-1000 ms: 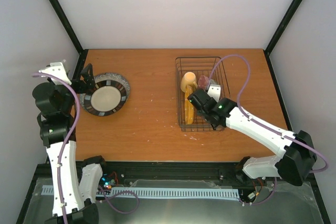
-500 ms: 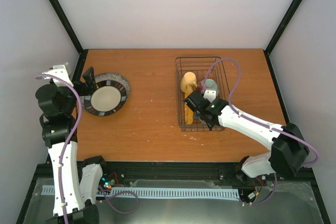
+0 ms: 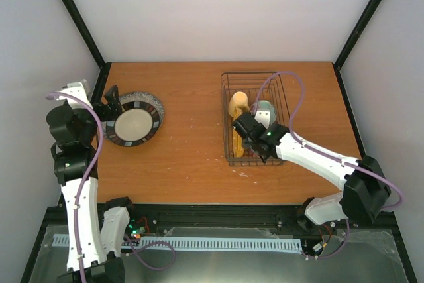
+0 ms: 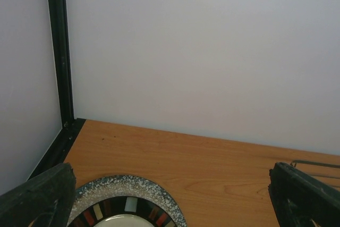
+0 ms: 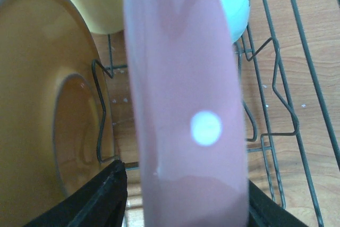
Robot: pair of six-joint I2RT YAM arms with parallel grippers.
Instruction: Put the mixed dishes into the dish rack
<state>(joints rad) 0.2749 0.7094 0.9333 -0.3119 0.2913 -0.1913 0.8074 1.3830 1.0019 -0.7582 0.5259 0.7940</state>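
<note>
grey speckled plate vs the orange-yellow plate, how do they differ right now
The grey speckled plate lies flat on the table, while the orange-yellow plate stands on edge in the dish rack. The grey speckled plate has a speckled rim; the orange-yellow plate is one plain colour. The grey speckled plate looks the wider of the two. Both are round plates.

Grey speckled plate [image 4: 127, 185] on the wooden table [image 4: 212, 158] — left gripper [image 4: 172, 195] gaping wide, white wall [image 4: 212, 51] beyond.
</note>
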